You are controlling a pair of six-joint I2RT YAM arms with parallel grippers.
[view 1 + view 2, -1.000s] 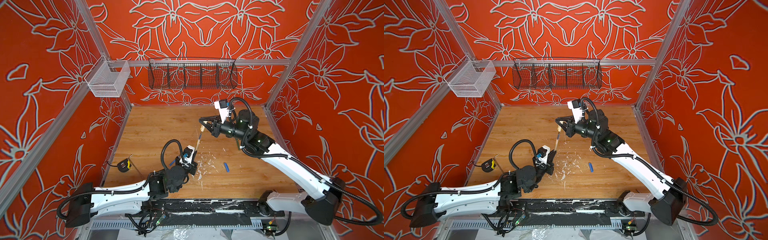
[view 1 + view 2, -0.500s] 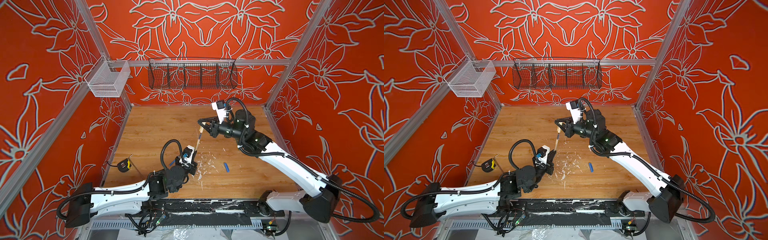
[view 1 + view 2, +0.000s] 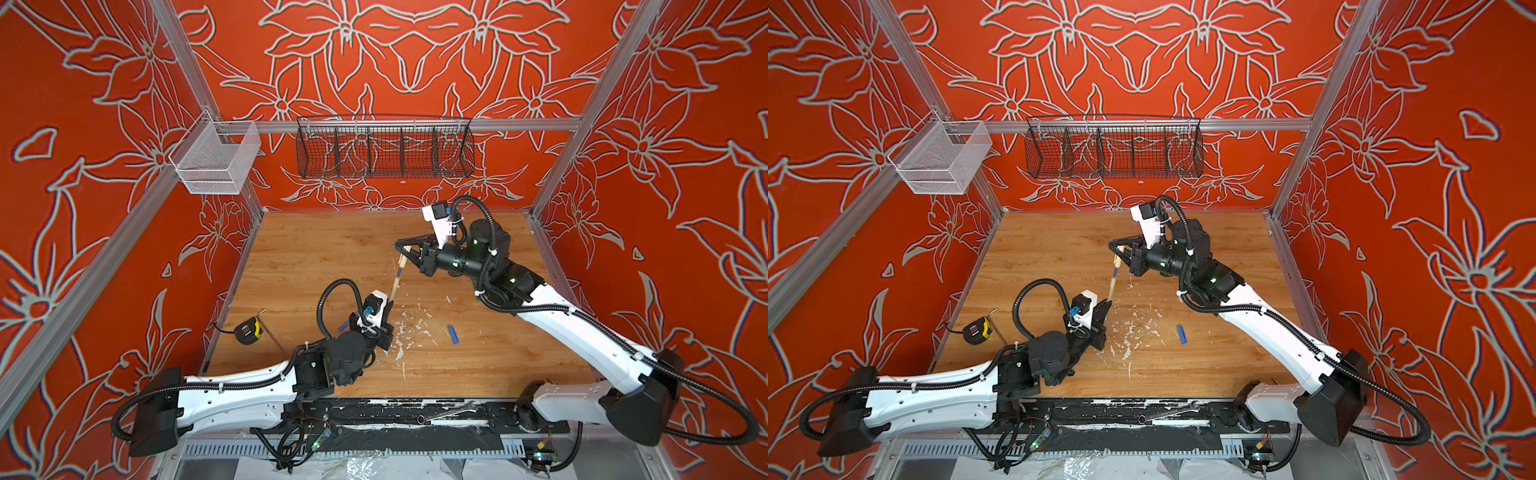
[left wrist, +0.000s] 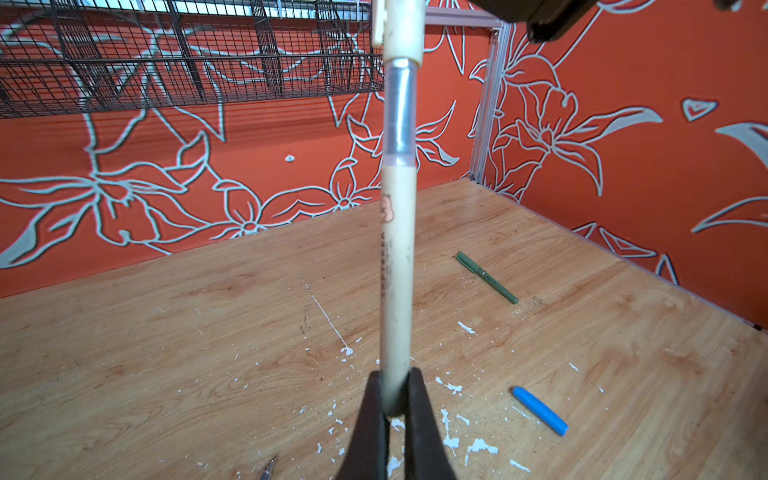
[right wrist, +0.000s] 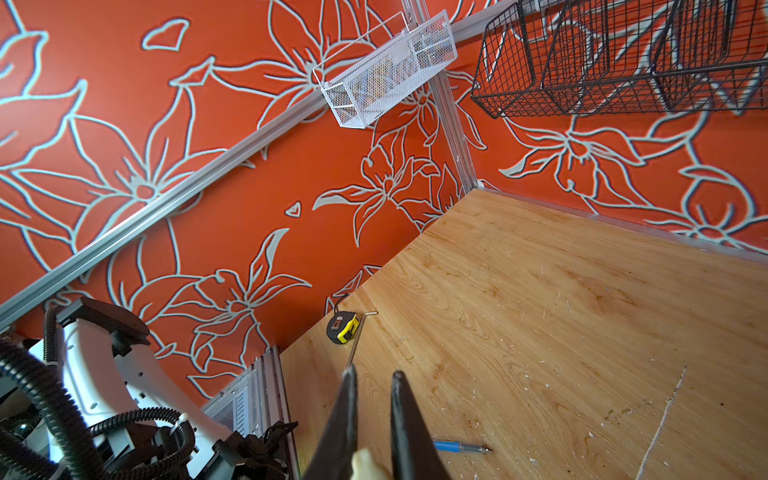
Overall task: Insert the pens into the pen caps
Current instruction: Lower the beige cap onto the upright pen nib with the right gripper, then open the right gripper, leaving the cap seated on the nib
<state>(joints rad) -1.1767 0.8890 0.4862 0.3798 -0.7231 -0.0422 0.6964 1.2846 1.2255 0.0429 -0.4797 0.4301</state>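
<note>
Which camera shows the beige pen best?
Left wrist view: the beige pen fills the middle, from the left pincer up to the beige cap. Both top views show it small. The right wrist view shows only the cap.

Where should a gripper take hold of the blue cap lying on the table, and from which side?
Probably around its middle, coming straight down from above. The blue cap lies flat on the wooden table, a short tube with bare wood along both long sides, so jaws set across its narrow width should close cleanly.
</note>
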